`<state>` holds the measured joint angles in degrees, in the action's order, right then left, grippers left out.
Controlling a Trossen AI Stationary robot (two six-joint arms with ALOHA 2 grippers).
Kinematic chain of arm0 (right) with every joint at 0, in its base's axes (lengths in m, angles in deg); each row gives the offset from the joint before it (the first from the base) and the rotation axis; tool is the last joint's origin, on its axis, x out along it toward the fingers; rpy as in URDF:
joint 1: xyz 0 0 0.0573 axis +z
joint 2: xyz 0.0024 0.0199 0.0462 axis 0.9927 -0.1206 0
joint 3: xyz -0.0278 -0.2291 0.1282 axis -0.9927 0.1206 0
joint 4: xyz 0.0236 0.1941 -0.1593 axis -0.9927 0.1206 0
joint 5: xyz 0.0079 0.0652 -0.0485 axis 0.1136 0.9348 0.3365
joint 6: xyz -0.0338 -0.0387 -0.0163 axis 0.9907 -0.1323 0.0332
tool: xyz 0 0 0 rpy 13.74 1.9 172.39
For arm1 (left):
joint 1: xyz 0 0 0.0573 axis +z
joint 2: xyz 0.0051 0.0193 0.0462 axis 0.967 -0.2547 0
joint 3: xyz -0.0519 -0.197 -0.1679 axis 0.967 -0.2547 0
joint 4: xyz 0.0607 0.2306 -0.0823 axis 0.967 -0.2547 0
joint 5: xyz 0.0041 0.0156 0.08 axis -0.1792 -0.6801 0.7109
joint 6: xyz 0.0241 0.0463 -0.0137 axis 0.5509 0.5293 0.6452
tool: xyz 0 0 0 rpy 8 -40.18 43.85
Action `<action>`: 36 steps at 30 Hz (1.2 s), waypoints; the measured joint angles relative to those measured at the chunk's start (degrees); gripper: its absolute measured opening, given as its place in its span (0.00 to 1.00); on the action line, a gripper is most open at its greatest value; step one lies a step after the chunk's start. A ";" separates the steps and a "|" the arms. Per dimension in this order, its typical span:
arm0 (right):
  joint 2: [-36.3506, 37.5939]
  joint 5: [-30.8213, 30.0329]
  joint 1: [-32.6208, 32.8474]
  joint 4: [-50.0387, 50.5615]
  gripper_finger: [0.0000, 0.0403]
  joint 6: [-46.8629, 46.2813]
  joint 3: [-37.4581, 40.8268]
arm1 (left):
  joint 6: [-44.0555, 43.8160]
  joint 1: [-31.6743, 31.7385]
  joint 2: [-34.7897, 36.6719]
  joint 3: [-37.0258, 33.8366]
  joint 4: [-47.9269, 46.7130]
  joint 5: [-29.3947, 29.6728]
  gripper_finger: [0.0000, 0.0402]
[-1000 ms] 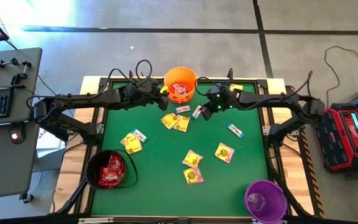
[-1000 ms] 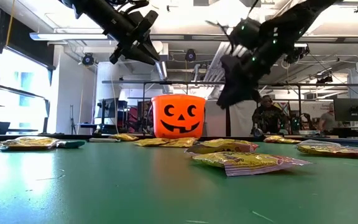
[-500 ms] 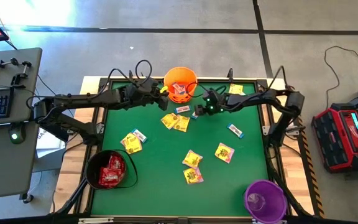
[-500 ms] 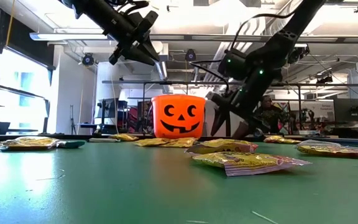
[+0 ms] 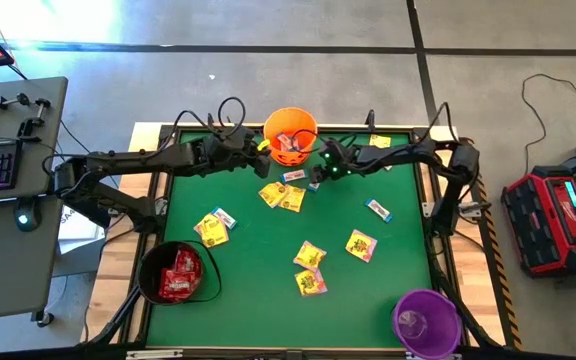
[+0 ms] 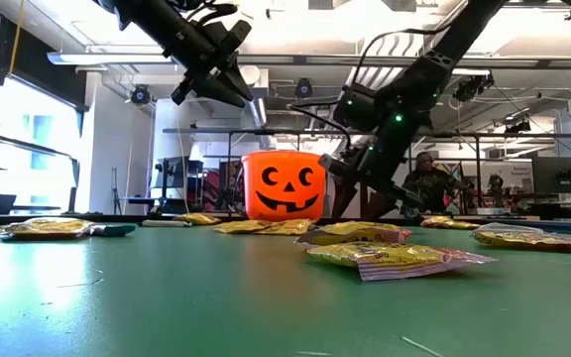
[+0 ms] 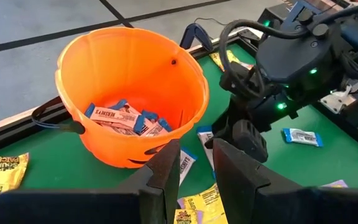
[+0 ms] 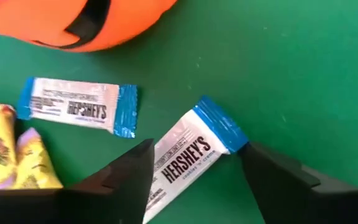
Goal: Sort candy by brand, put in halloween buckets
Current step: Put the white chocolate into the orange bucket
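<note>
Right gripper (image 8: 194, 171) has dropped beside the orange bucket (image 5: 290, 135), fingers wide astride a white-blue bar (image 8: 188, 154) lying diagonally toward frame upper right; another bar (image 8: 76, 106) lies alongside. My left fingers (image 7: 166, 174), narrow, hover by the bucket.

Grey floor (image 5: 268, 70), bright window (image 6: 28, 139), perhaps desks behind.

- The high camera hangs above me, looking straight down on the whole counter (image 5: 268, 290) and both my arms.
- The low camera sits at counter height, looking level toward the far edge and the room beyond.
- My left wrist camera looks closely into the orange bucket (image 7: 129, 93) at the far edge.
- My right wrist camera hovers very near the counter; it shares that bucket with every other view.
</note>
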<state>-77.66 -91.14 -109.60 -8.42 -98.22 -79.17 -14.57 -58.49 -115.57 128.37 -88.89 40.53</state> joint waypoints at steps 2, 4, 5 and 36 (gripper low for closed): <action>-0.31 -0.72 0.01 1.51 0.54 2.20 -1.16 | -0.26 0.00 0.02 0.00 -0.24 0.00 0.21; -0.50 -1.02 -0.03 3.87 0.49 4.97 -2.48 | -0.28 0.00 0.02 0.00 -0.68 0.00 0.21; -0.53 -1.13 -0.25 5.18 0.47 6.54 -3.27 | -0.33 -0.04 0.01 0.00 -0.88 0.00 0.21; 5.54 11.01 1.12 33.13 0.16 39.65 -11.28 | -0.28 -0.70 0.02 0.00 -1.51 -0.35 0.21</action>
<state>-72.12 -80.13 -108.47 24.71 -58.57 -90.44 -14.85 -59.19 -115.55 128.37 -90.40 40.18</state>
